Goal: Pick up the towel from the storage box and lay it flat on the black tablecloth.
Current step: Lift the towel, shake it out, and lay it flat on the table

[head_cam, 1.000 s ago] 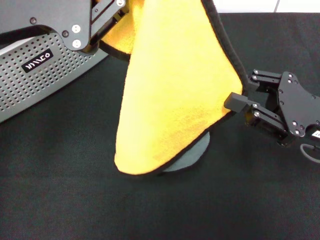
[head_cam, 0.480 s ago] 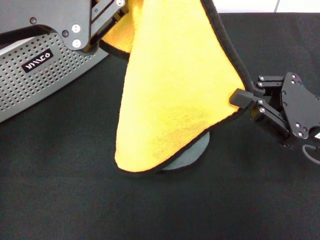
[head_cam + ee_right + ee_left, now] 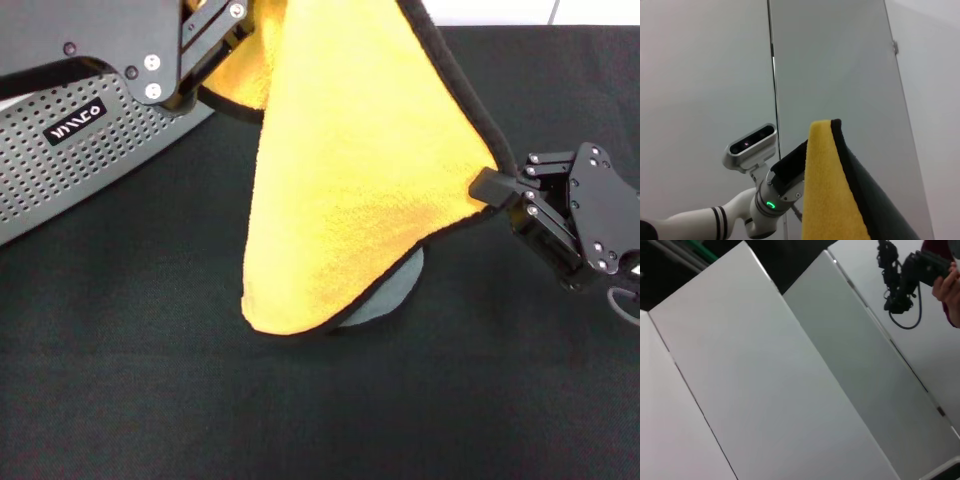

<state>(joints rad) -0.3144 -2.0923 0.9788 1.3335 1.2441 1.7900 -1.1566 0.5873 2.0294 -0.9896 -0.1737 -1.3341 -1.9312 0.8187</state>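
**Spread the towel before you lower it**

The towel [image 3: 350,180] hangs in the air over the black tablecloth [image 3: 120,380], yellow face toward the head camera, and only its lowest fold touches the cloth, where a bit of the grey face shows. It is already out of the storage box [image 3: 70,150], which stands at the far left of the desk.

Your left gripper [image 3: 205,40] holds the top corner with closed jaws. Your right gripper [image 3: 495,188] has its jaws closed on the black edging at the towel's right corner.

To do this step well, I think you should draw the two grippers apart until the edge between them is straight. Then lower both at the same height, so the towel lands flat and does not fold under itself.
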